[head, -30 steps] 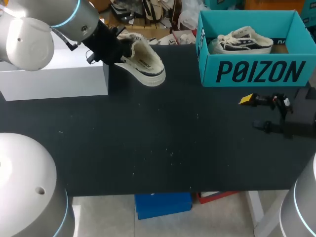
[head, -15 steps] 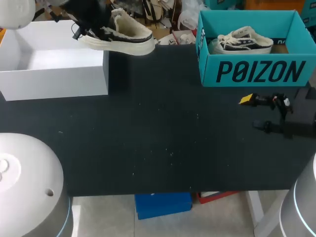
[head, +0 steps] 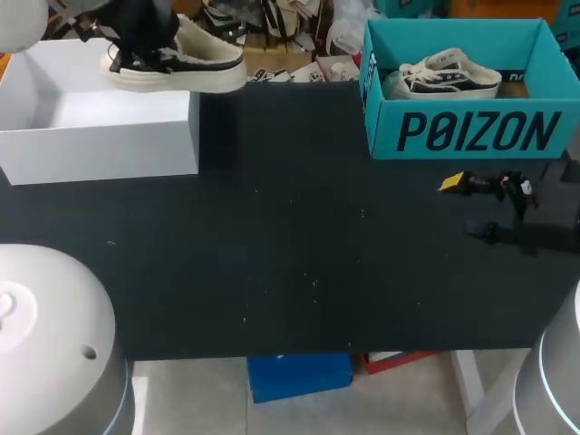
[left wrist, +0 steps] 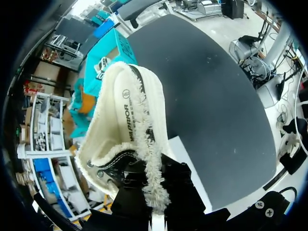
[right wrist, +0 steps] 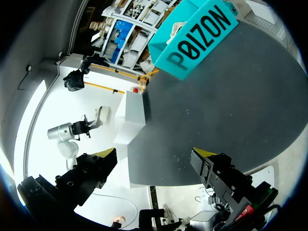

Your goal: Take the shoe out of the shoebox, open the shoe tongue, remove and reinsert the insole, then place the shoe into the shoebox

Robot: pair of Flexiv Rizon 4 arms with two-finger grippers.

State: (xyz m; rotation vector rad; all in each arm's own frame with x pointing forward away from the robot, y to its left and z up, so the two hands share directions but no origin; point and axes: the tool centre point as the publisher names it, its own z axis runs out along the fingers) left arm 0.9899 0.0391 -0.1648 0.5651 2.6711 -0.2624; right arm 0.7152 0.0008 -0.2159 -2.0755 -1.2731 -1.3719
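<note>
At the far left of the black table (head: 299,254) stands an open white box (head: 100,136), its pale floor and walls in view from above. The shoe (head: 181,63) hangs over that box's back right part, sole down and about level, cream with black panels and a frayed edge. Whether it touches the box's rim cannot be told. The left gripper (head: 136,41) is clamped on its front end. In the left wrist view the dark fingers grip the shoe's fringed collar from both sides and the heel points away from the gripper. Small print on the insole shows there.

To the right, at the table's back edge, sits an open teal box (head: 471,131). A second shoe (head: 444,77), pale with dark trim and laces, lies inside it sole down. Large dark lettering (head: 476,133) runs across the box's front wall.

At the right edge the right gripper (head: 467,207) hangs over the table in front of the teal box. In its own wrist view the two yellow-tipped fingers (right wrist: 204,154) stand wide apart with only table between them.

In all: two boxes, two shoes, two grippers.
</note>
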